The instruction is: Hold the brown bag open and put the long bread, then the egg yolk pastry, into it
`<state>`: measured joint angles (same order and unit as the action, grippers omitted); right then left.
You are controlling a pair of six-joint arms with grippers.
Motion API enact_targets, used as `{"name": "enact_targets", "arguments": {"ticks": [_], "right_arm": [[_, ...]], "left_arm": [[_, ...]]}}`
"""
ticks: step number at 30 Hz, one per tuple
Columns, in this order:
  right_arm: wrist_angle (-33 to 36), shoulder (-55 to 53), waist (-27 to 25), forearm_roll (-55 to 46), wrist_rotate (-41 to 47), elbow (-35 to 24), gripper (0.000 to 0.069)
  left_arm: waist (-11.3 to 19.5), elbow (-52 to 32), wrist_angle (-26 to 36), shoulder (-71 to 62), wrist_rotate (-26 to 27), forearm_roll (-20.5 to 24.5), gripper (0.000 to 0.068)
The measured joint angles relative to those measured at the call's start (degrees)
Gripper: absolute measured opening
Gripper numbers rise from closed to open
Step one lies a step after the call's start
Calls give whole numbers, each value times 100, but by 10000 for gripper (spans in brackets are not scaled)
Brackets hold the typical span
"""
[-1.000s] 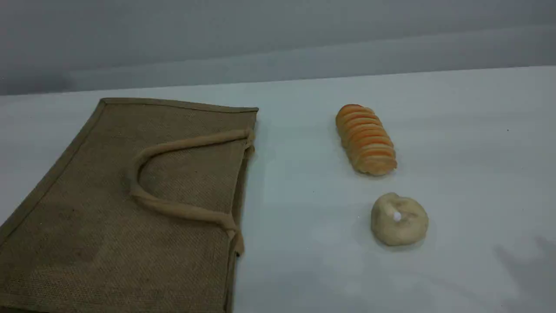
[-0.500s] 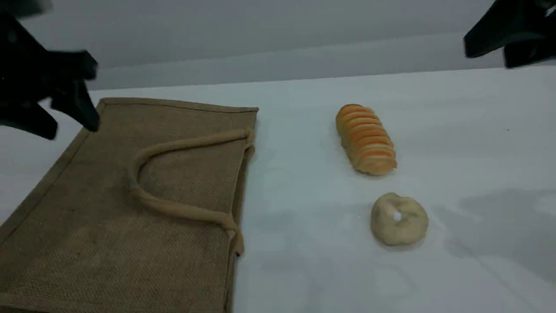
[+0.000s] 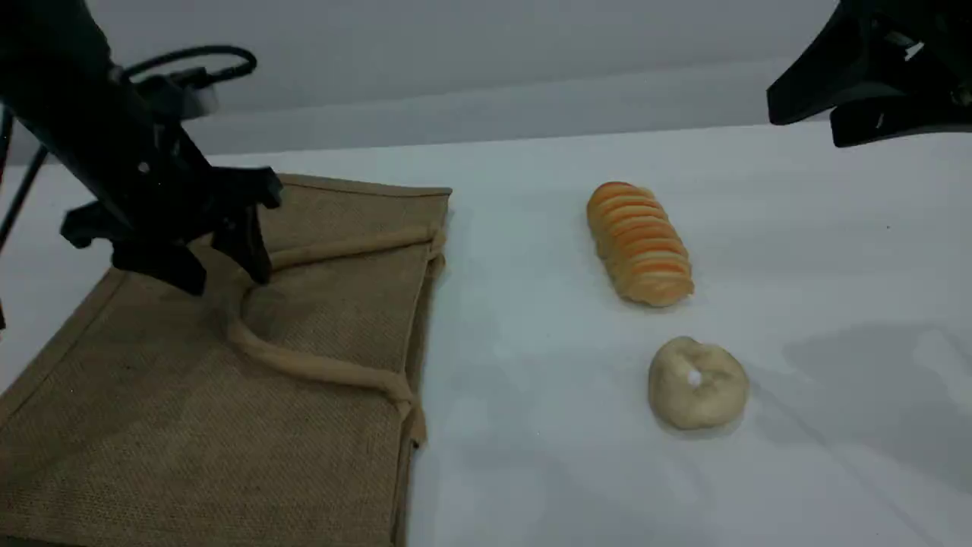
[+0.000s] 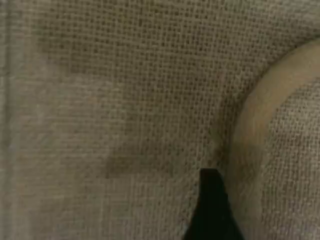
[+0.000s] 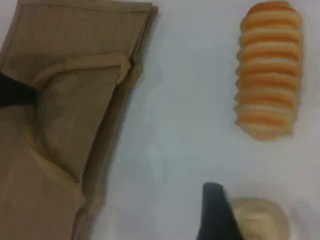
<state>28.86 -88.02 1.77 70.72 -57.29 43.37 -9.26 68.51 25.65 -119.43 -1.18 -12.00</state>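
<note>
On the left of the white worktop (image 3: 531, 456), flat on its side: the brown bag (image 3: 190, 425), mouth edge turned toward the middle and pressed shut. Folded back across the upper panel, a rope-like loop handle (image 3: 319, 368). Above the bend of that handle, the left pincer (image 3: 224, 277), released, both black fingers spread and gripping nothing. In the left wrist view, one fingertip just beside the handle band, over the weave; whether touching the cloth, cannot tell. Partly hiding the bag's far corner and the handle's curve in the scene view, the left arm, with a black cable (image 3: 197, 57) looped over it.

Right of the bag, across a strip of bare worktop: the long bread (image 3: 639, 245), lying lengthwise away from the camera, striped orange and pale. Nearer the camera and close to it, apart, the egg yolk pastry (image 3: 697, 384), round, with a small white spot on top.

High at the far right, well above the worktop: the right pincer (image 3: 803, 129), likewise released, fingers apart, clear of both foods.
</note>
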Motion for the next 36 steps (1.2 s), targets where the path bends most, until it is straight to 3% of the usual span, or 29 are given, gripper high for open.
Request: {"name": "enact_targets", "arguments": {"ticks": [8,12,15,19,23,36], "right_arm": [[0,0,0,-13,-22,-4,386],[42,0,0,-13,-28,-4,386],[48,0,0,-13,-28,-4,386],[48,0,0,-13,-35,-4,386],[30,0,0,-13,-30,-4,386],[155,0,0,-13,-20,-4,386]], "left_arm": [[-6,60,-269,-485,-291,0,447],[-6,72,-255,-593,-343,0,403],[-6,72,-225,-596,-362,-22,293],[-6,114,-90,-557,-384,-21,91],[-6,349,642,-273,-152,20,83],[-6,2418,3576,1926,1804,-92,83]]}}
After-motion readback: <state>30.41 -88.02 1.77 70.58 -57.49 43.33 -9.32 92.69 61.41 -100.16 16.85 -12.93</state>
